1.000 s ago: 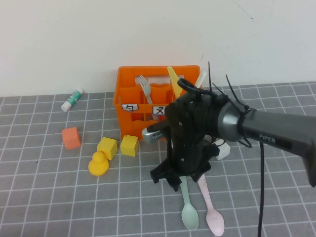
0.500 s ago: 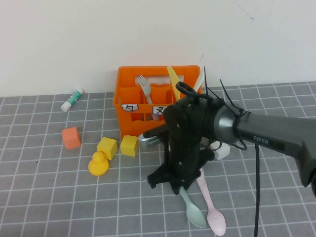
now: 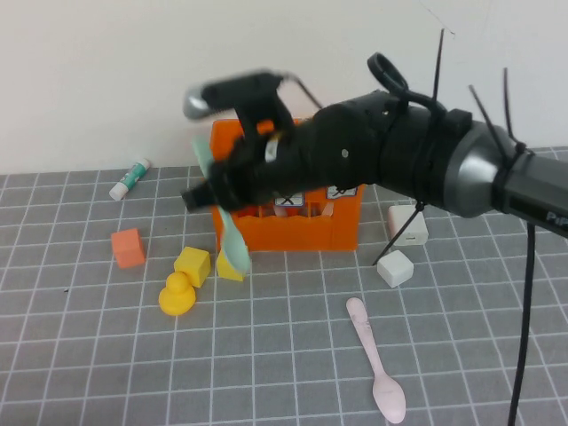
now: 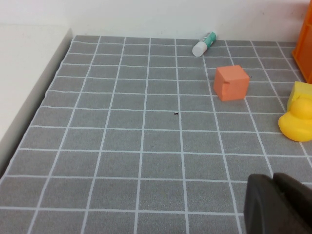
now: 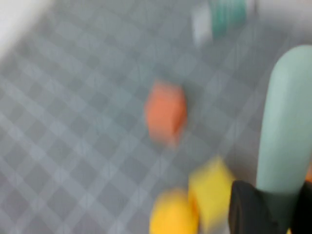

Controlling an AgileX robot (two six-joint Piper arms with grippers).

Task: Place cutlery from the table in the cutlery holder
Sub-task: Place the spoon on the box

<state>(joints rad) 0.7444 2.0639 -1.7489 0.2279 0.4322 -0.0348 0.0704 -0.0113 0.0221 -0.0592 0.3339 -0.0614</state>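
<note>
Mint-green spoon (image 3: pixel 229 232) — now aloft in right gripper (image 3: pixel 219 197)

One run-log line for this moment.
right gripper: shut on mint-green spoon, raised by cutlery holder | left gripper: shut, parked | pink spoon: on table

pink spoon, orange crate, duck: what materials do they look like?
Pink spoon: likely matte plastic, one flat pastel colour, no metallic glint. Orange crate: likely moulded hard plastic, uniform colour, thin walls. Yellow duck: probably soft rubber or vinyl, rounded, smooth, faint sheen.
</note>
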